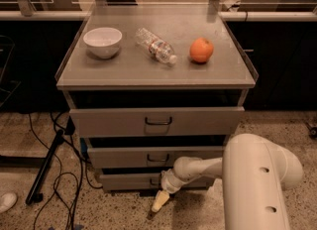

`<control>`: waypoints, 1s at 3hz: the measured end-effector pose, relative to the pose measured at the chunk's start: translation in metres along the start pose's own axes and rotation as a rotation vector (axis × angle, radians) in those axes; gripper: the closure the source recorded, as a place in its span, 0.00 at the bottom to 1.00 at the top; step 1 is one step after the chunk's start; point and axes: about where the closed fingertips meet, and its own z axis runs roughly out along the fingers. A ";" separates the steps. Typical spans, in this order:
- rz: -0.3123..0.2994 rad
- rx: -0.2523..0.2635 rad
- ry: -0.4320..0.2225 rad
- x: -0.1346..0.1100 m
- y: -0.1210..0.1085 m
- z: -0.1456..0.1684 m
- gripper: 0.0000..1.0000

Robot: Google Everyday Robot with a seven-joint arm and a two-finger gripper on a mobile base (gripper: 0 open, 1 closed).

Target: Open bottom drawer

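The bottom drawer (129,180) is the narrowest grey front at the foot of the grey cabinet, and stands slightly pulled out. Its small dark handle is mostly hidden behind my wrist. My gripper (159,203) hangs just in front of and below that drawer front, pointing down and left toward the floor. My white arm (257,184) reaches in from the lower right.
The middle drawer (157,156) and the top drawer (157,121) sit above, each with a loop handle. On the cabinet top are a white bowl (102,41), a lying plastic bottle (156,46) and an orange (201,50). Black cables and a stand leg (47,167) lie on the left floor.
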 end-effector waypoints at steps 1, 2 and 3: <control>0.007 0.004 -0.011 0.005 -0.014 0.010 0.00; 0.028 0.004 -0.011 0.023 -0.039 0.036 0.00; 0.028 0.004 -0.011 0.023 -0.039 0.036 0.00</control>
